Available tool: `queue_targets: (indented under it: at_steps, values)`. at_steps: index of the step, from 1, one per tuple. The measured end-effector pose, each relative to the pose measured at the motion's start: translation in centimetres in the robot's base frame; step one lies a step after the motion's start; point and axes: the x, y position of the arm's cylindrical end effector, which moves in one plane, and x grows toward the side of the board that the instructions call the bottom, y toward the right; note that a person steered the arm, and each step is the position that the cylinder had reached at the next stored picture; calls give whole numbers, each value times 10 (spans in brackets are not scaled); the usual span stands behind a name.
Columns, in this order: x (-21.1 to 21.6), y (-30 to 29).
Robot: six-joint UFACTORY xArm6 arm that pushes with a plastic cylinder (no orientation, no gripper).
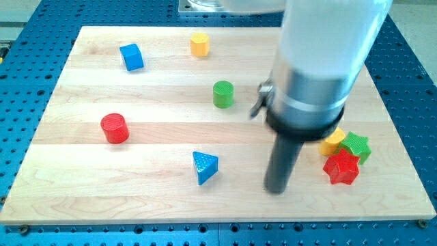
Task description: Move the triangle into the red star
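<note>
You see the blue triangle (205, 166) lying on the wooden board (82, 198), near the view's bottom and a little left of the middle. The red star (341, 167) is well apart from it, toward the view's right, at about the same height in the view. A green star (356, 145) and a yellow block (333, 142), whose shape you cannot make out because the arm hides part of it, touch the red star from above.

My tip (276, 190) stands between the triangle and the red star, about midway and not touching either. There is no pincer on this arm, only the rod, so nothing is spread or pinching.

In my judgement the pushing step is not begun yet; the tip is on the wrong side. For the next move, you need to bring the tip around the triangle to its left side, without knocking it, and then push it toward the view's right in a nearly straight line. The path looks free of other blocks. Be careful at the end, since a hard push may scatter the cluster.

The red cylinder (115, 128), green cylinder (223, 93), blue cube (132, 57) and yellow block at the top (199, 44) are far from this path.
</note>
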Motion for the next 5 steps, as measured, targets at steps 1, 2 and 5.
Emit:
queue_targets:
  at_steps: [1,2,5]
  values:
    - [16,-75]
    - [-19,-118]
    - [-53,-8]
